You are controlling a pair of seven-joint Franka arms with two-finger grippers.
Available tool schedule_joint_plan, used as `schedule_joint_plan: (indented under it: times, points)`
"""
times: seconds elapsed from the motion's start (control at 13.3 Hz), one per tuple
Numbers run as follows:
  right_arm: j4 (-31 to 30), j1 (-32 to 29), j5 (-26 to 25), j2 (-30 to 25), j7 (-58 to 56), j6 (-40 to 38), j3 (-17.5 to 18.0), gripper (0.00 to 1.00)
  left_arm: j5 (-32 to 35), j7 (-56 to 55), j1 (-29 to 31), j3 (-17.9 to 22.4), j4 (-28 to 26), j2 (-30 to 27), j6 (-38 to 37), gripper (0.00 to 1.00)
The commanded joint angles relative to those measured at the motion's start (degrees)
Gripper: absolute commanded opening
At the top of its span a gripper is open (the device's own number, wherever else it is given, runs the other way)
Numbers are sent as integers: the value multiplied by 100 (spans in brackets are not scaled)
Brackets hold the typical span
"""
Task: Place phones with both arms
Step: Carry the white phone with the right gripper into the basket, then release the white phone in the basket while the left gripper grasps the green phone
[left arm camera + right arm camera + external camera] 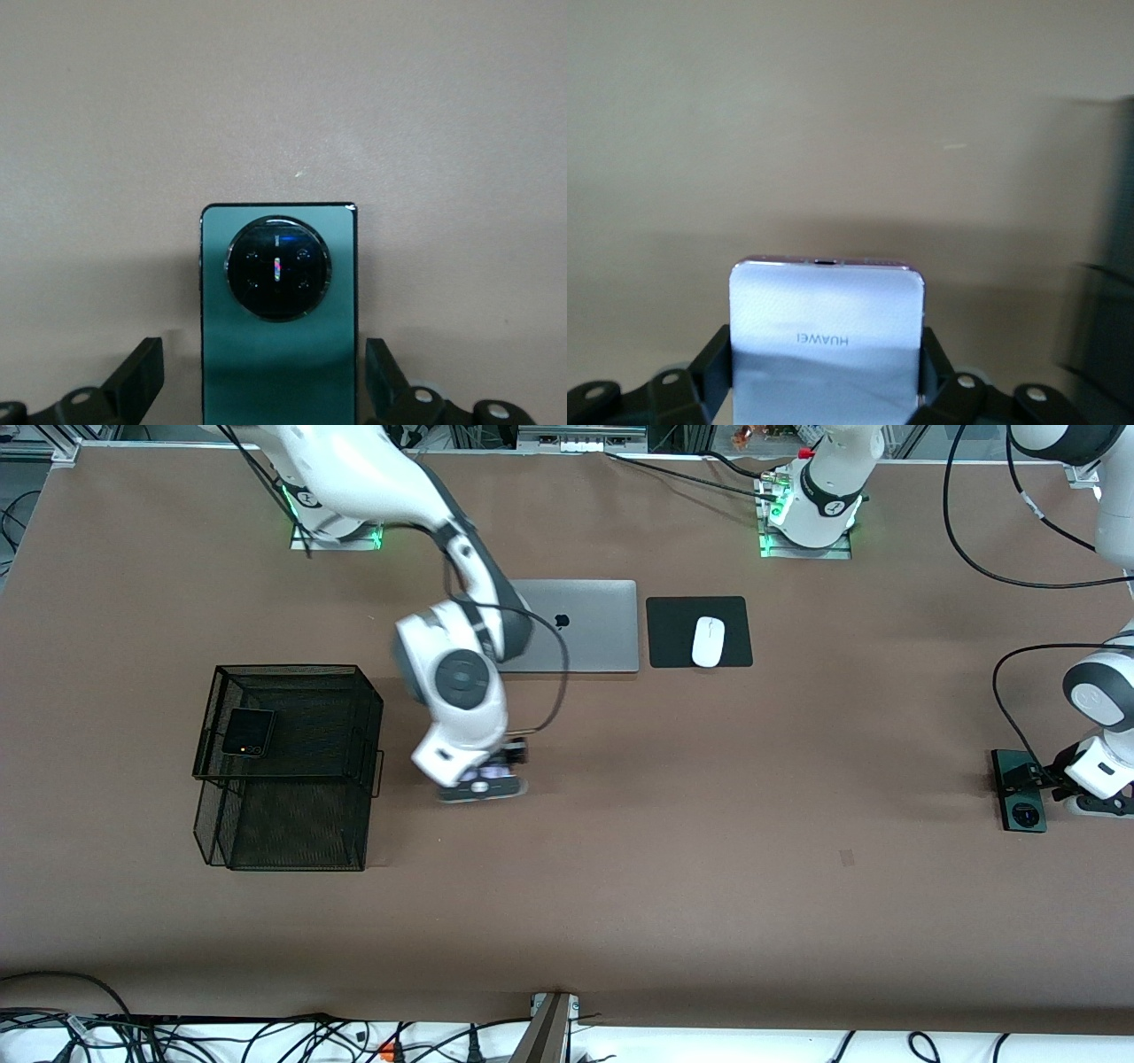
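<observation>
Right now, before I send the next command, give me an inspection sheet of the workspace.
Surface: brown table, flat.
Job's things: black flip phone on the mesh rack's upper shelf; lilac-white phone in the right tool; green phone flat on the table at the left arm's end.
Clutter: silver laptop, white mouse on black pad, beside each other.
Grippers: right tool shut on the lilac-white phone, beside the rack; left tool open, fingers either side of the green phone.
Cables: black cables trailing over the table at the left arm's end.
Surroundings: more cables along the front edge.

Green phone (279,354) flat on table (283,97), between spread left hand (266,390) fingers (142,372).
</observation>
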Motion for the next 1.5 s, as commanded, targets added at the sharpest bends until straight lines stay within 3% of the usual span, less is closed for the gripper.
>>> schedule_joint_plan:
  times: [0.0, 0.23, 0.38, 0.45, 0.6, 0.9, 1.05, 1.28, 1.43]
  points:
    - [-234, 15, 14, -588, -343, -367, -731, 0, -462, 25, 39, -58, 0, 89, 158, 100]
    - [-234, -142, 93, -623, -1240, -438, -1426, 0, -535, 16, 39, -58, 0, 150, 201, 100]
    - [-225, -746, 172, -588, -1548, -464, -1446, 0, -535, 16, 39, -49, -44, 194, 298, 100]
    - [-225, -993, 451, -536, -1820, -438, -1437, 0, -535, 16, 30, -58, -44, 194, 316, 96]
    - [-190, -1416, 1189, -291, -2671, -394, -1437, 0, -535, -11, 21, -49, -35, 247, 368, 74]
    - [-181, -1567, 1498, 123, -2798, -10, -1428, 0, -535, -177, 13, -49, -36, 335, 509, 19]
    - [-216, -1594, 1867, 325, -2920, 37, -1428, 0, -517, -405, -40, -40, -9, 283, 466, 1]
    - [-243, -1690, 1886, 571, -3193, 72, -1428, 0, -465, -555, -180, -5, 140, 124, -25, 0]
    - [-339, -1725, 2245, 651, -3202, 19, -1419, 0, -464, -643, -216, 13, 315, 71, -359, 0]
